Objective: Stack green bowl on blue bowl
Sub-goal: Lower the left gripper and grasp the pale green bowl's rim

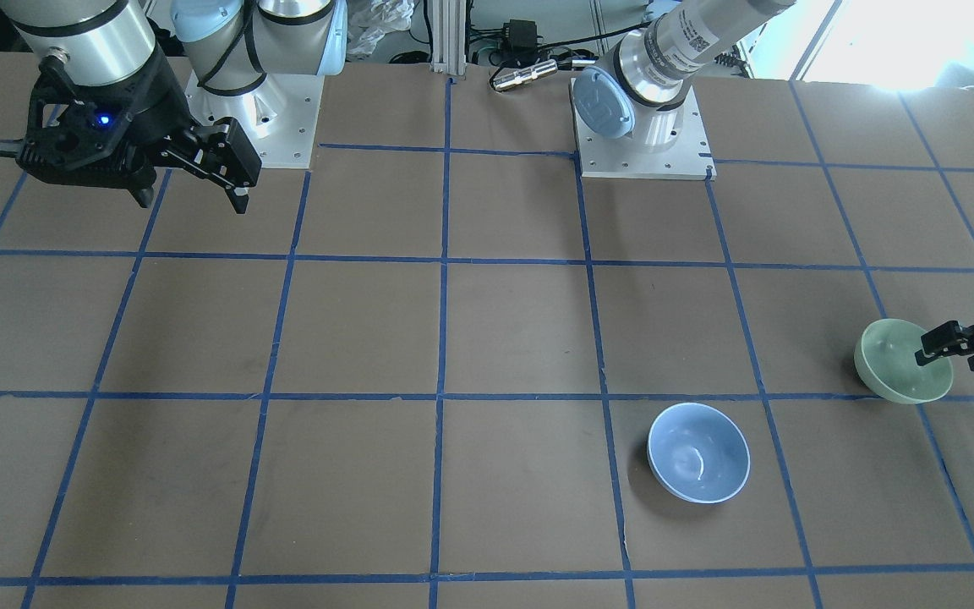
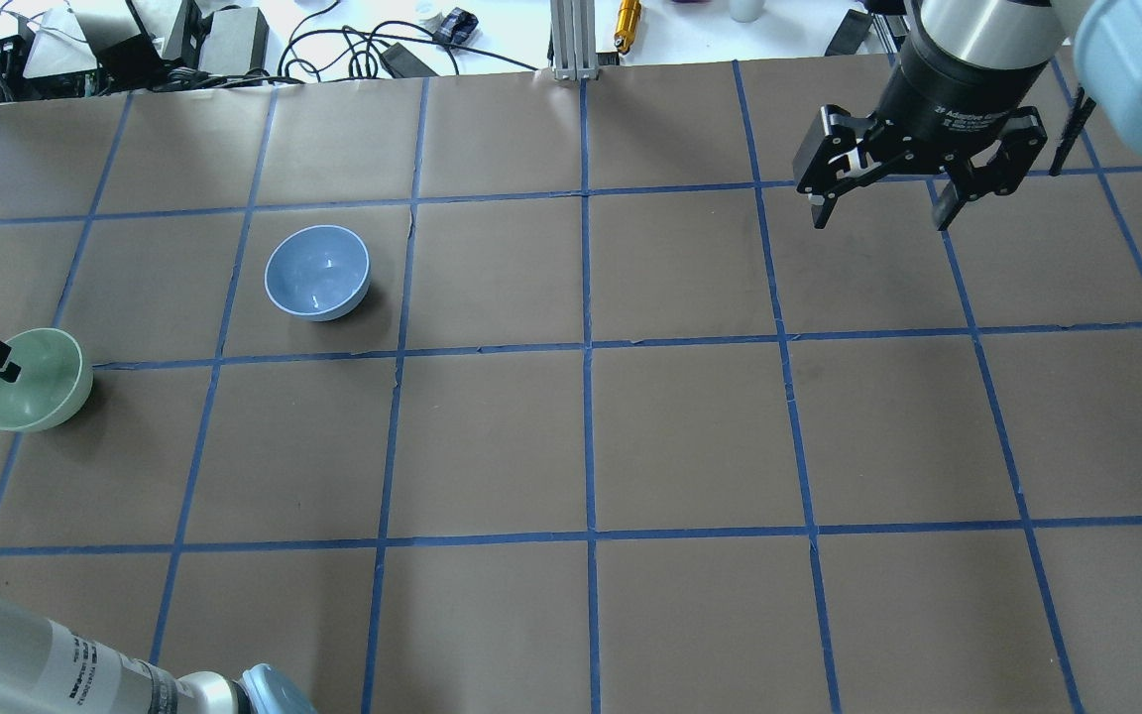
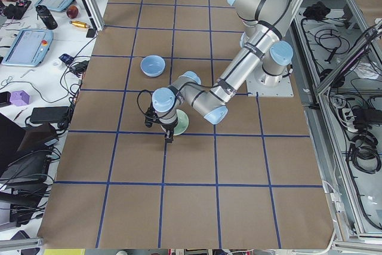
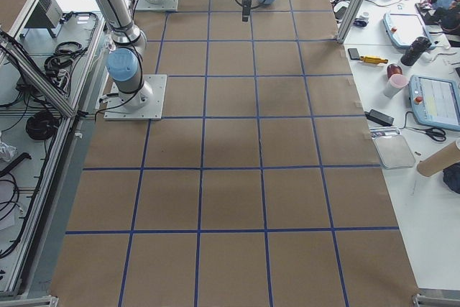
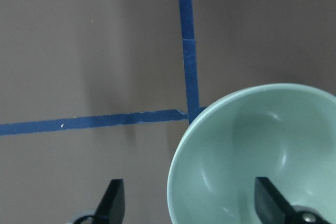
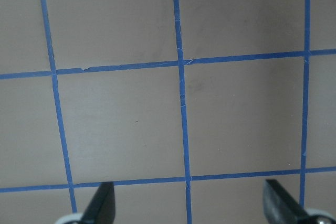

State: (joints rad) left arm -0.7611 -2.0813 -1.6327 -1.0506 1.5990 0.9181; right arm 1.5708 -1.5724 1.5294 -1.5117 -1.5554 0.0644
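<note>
Left gripper [image 5: 190, 198], jaws spread wide and holding nothing. We see one fingertip [image 5: 265, 195] inside the green bowl [image 5: 262, 145] and the other outside it, so the pair straddles the rim. The green bowl stands upright well in from the worktop's [image 2: 581, 436] edge on the robot's left, about halfway along that edge, over a crossing of blue tape lines [image 5: 189, 56].

The blue bowl [image 2: 317, 271] stands apart from it, upright, further in from that edge and nearer the far edge; one tape line runs between the two bowls. The right gripper [image 2: 880, 220] hangs raised over the right half of the worktop, jaws wide, nothing between them. Cables and adapters [image 2: 333, 55] lie beyond the far edge.

The overhead and front views cut off most of the left gripper at their borders (only one finger shows clearly). The wrist view crops the bowl's lower and right sides, and in the left side view the wrist covers part of it.

The green bowl is a glossy, pale mint, smooth and plain, with soft highlights inside.
</note>
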